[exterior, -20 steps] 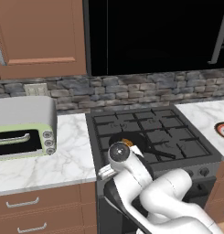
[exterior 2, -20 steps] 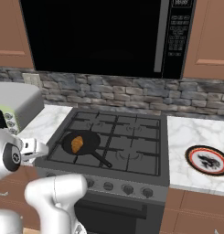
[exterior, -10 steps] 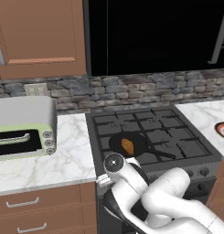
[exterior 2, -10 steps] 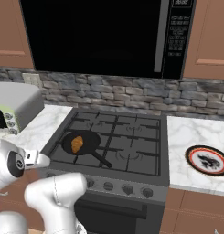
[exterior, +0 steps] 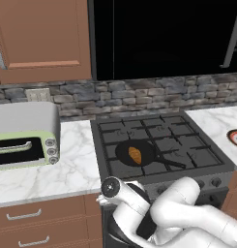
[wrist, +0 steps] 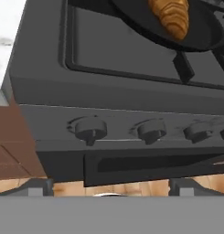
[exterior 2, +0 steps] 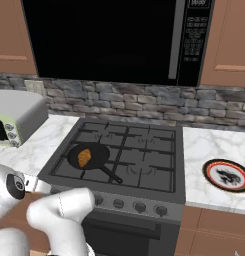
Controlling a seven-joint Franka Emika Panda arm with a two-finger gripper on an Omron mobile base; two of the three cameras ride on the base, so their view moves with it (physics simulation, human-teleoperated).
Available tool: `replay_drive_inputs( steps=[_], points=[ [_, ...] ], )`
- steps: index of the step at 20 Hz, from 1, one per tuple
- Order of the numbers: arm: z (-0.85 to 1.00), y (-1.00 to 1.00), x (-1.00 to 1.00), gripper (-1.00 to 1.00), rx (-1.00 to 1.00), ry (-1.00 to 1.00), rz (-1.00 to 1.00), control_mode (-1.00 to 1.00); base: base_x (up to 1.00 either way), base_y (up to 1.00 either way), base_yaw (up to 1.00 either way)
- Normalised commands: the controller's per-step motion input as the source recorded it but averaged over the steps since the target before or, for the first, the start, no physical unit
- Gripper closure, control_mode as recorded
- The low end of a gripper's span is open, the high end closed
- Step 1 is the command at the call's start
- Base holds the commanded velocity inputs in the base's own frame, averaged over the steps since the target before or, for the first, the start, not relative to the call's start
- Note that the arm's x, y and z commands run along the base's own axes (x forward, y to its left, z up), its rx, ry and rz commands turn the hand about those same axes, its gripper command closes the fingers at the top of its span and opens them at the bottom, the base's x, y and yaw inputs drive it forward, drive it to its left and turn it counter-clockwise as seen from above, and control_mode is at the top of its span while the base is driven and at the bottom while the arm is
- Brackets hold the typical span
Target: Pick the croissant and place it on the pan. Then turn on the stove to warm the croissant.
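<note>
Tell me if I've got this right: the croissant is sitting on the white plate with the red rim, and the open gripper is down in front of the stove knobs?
Not quite. The croissant lies in the black pan on the stove, as the right base view shows; the plate sits apart on the counter. The rest holds: the gripper is open, facing the knobs.

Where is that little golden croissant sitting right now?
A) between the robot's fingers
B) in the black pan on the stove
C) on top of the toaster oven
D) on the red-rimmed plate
B: the croissant lies inside the pan on the stove's front-left burner.
</note>
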Motion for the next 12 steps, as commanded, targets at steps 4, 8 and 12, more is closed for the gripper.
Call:
replay_drive_inputs(
  steps=[4, 8, 12],
  points=[
    [-0.3, 0.0, 0.38, -1.0, 0.0, 0.0, -0.09, -1.0, 0.0, 0.0, 0.0],
    [-0.28, 0.0, 0.45, -1.0, 0.0, 0.02, -0.06, -1.0, 0.0, 0.0, 0.0],
    [-0.28, 0.0, 0.42, -1.0, 0.0, 0.06, 0.0, -1.0, 0.0, 0.0, 0.0]
  ],
)
